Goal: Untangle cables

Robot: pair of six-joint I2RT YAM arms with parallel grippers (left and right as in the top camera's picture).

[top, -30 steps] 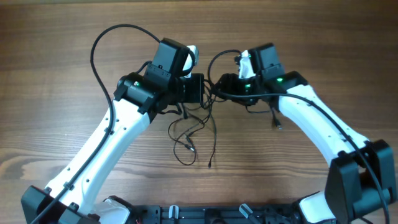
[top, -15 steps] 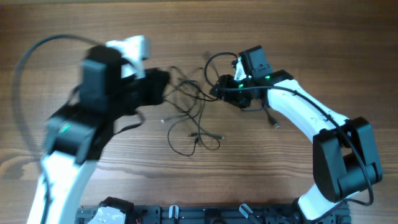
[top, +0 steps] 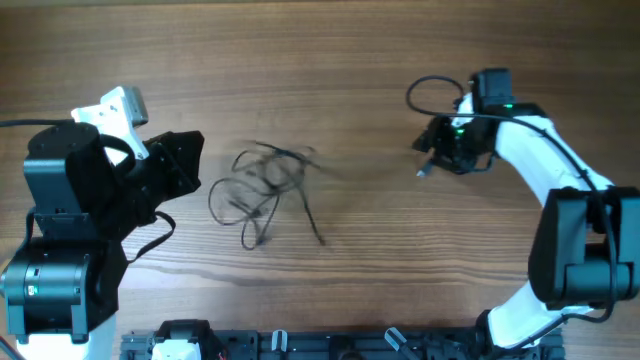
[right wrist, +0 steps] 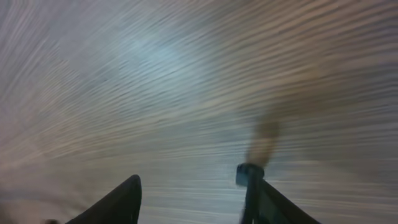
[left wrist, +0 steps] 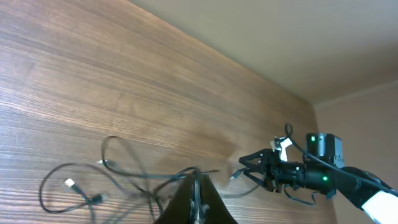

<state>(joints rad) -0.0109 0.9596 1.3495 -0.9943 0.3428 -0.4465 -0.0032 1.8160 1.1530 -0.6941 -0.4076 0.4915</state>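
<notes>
Black thin cables [top: 268, 175], loose blurred tangle, clear of left fingers [left wrist: 184, 203].

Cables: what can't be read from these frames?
- Overhead: the cables are smeared by motion blur, so strand count and crossings are unreadable.
- Left wrist: the left gripper is shut and cropped by the bottom edge. This view alone cannot tell whether it pinches a strand.
- Right wrist: the whole view is motion-blurred. The right gripper is open, and the dark stub at one fingertip cannot be identified.

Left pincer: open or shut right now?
Shut. Left pincer fingers meet at the tips in its wrist view, no cables pinched there.
</notes>
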